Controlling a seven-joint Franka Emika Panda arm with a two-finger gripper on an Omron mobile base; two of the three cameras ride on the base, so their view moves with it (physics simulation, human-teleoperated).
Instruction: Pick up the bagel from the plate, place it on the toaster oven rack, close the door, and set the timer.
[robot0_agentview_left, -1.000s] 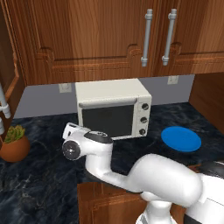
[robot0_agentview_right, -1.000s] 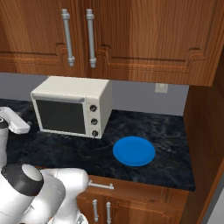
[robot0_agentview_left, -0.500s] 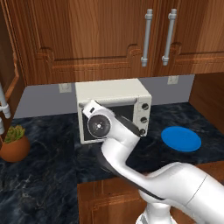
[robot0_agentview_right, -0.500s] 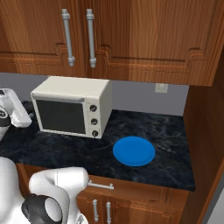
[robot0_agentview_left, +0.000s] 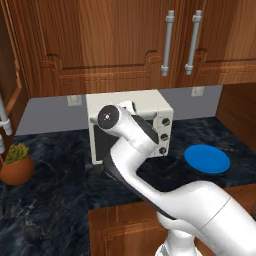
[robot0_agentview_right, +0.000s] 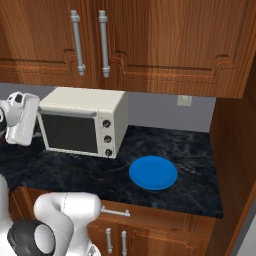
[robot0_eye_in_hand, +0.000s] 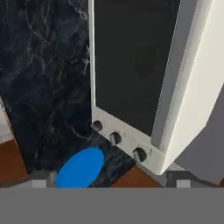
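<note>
The cream-white toaster oven (robot0_agentview_right: 82, 122) stands on the dark marbled tabletop (robot0_agentview_right: 190, 165) against the grey back wall, under wooden cabinets (robot0_agentview_right: 150, 45) with two metal bar handles (robot0_agentview_right: 90, 42). Its door (robot0_agentview_right: 68, 132), a pale frame around dark glass, is shut flat against the front, and three dark knobs (robot0_agentview_right: 106, 138) sit in a column on the panel beside it.

The blue plate (robot0_agentview_right: 153, 173) lies flat on the tabletop, near the oven's knob end and apart from it, toward the front edge. Its top looks bare and evenly blue in both base views; the bagel cannot be made out on it at this size.

The white arm (robot0_agentview_left: 135, 150) rises in front of the oven in the left base view, hiding much of the door there. In the right base view the hand (robot0_agentview_right: 21, 118) hangs just off the oven's far end from the plate, above the tabletop. The tool (robot0_eye_in_hand: 107, 178) faces the oven front in the hand view, rolled sideways; its two finger tips (robot0_eye_in_hand: 41, 178) stand wide apart with nothing between them.

A potted plant (robot0_agentview_left: 17, 162) sits on the tabletop, well apart from the oven on the side away from the plate.
</note>
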